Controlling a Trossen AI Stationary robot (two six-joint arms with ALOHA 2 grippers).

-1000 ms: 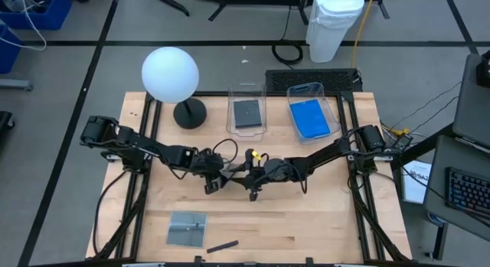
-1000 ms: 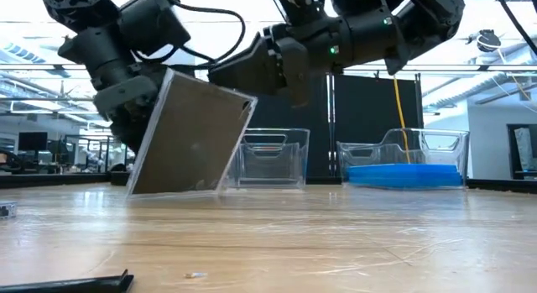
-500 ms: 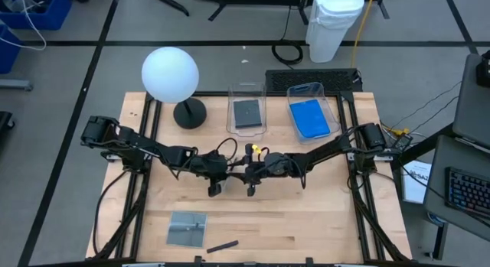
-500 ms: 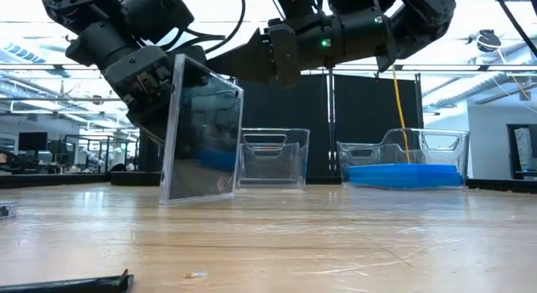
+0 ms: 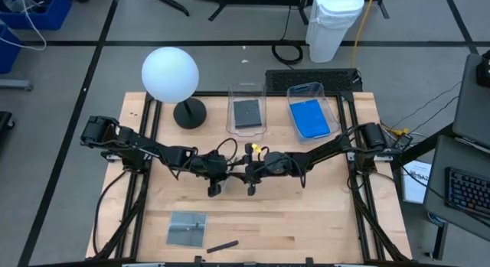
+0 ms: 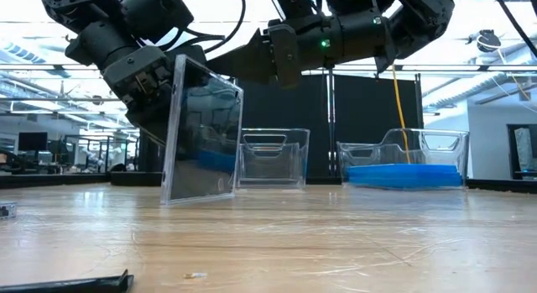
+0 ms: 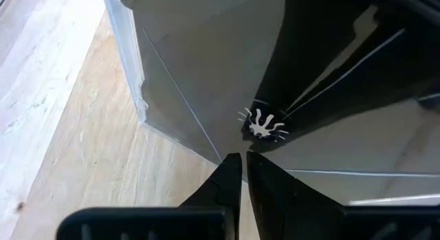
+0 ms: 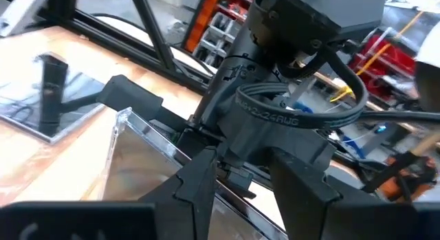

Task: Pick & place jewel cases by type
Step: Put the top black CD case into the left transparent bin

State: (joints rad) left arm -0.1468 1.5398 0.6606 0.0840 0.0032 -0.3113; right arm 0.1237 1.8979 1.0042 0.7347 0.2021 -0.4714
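A jewel case (image 6: 201, 133) stands on edge near the middle of the worktop (image 5: 306, 213), almost upright, its lower edge touching the wood. It is thin and squarish, with a clear front that mirrors the room and a dark tray behind; the left wrist view shows the toothed hub at the centre of that tray.

The left pincer (image 7: 239, 172) has its fingers drawn nearly together on the case's edge. The right pincer (image 8: 240, 172) sits just beside it from the opposite side, fingers about half apart; whether they press the case cannot be told, as the case's edge only passes near them in the right wrist view.

Countable from above:
- One dark grey case (image 5: 246, 114) flat in the left clear tub (image 5: 246, 92).
- A bright blue case (image 5: 310, 118) in the right clear tub (image 5: 310, 89); it may be a stack, but the layers cannot be separated.
- One grey case (image 5: 187, 228) flat on the worktop's front left.
- The one case held upright.

Also on the worktop: two tubs, one small dark stick (image 5: 222, 245) near the front edge, and one white globe lamp (image 5: 170, 73) at the back left.
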